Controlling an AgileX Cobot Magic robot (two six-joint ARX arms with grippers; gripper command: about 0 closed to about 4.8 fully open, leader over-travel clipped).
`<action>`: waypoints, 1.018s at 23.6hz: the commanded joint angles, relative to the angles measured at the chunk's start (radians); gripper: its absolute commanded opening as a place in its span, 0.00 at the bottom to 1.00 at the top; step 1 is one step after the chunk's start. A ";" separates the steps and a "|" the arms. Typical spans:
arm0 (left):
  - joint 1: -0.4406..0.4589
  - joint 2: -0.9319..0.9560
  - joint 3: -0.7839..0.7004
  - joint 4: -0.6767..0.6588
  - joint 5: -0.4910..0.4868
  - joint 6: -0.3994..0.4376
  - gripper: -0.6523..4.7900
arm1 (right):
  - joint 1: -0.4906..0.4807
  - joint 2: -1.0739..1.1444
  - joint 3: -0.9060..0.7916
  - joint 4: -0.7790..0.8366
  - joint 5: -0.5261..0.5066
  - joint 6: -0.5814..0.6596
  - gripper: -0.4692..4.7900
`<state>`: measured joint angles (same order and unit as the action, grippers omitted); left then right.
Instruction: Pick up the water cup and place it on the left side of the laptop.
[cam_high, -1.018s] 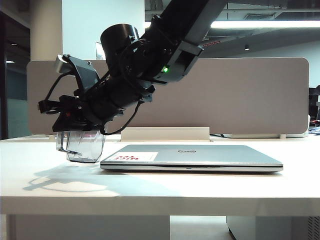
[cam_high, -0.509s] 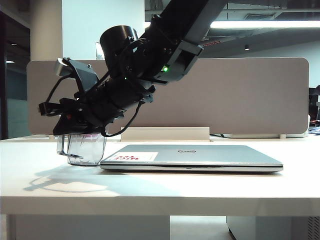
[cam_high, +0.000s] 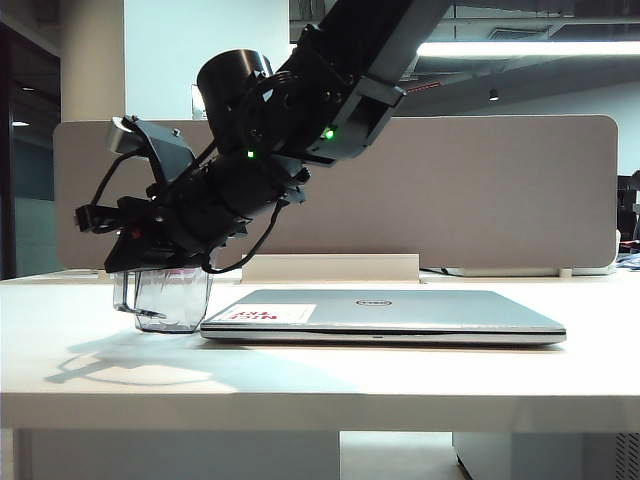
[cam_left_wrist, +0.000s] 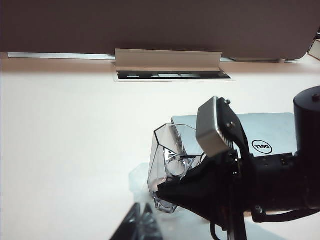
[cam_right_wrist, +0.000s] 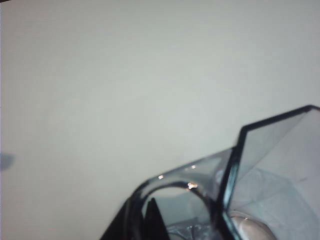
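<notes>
The water cup (cam_high: 172, 297), smoky clear and faceted, stands close to the left end of the closed silver laptop (cam_high: 400, 310) with its base at the table top; I cannot tell whether it rests there. My right gripper (cam_high: 135, 270) has reached across from the right and is shut on the cup's handle (cam_right_wrist: 170, 190). The left wrist view shows the cup (cam_left_wrist: 170, 160) beside the laptop (cam_left_wrist: 270, 130) from above, with the right gripper (cam_left_wrist: 175, 192) at its rim. My left gripper (cam_left_wrist: 142, 225) hovers short of the cup, shut with nothing in it.
The white table (cam_high: 300, 380) runs wide to the left of the cup and in front of the laptop. A beige partition (cam_high: 480, 200) and a raised cable-slot lid (cam_high: 330, 268) close off the back. The right arm hangs over the laptop's left half.
The cup has sunk a little and sits more level than a second ago, still in the right gripper. The left gripper has not moved.
</notes>
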<state>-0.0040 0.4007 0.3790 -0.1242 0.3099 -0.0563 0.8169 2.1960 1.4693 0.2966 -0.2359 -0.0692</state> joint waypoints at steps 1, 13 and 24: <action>-0.001 -0.001 0.007 0.009 0.001 0.004 0.11 | 0.003 -0.003 0.001 -0.027 -0.006 0.011 0.20; -0.001 0.000 0.007 0.009 0.001 0.004 0.11 | 0.005 -0.003 0.001 -0.031 -0.007 0.014 0.33; -0.001 0.000 0.007 0.008 0.001 0.004 0.11 | 0.005 -0.005 0.001 -0.085 -0.007 0.017 0.54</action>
<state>-0.0040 0.4007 0.3790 -0.1242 0.3099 -0.0563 0.8185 2.1986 1.4673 0.2241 -0.2394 -0.0532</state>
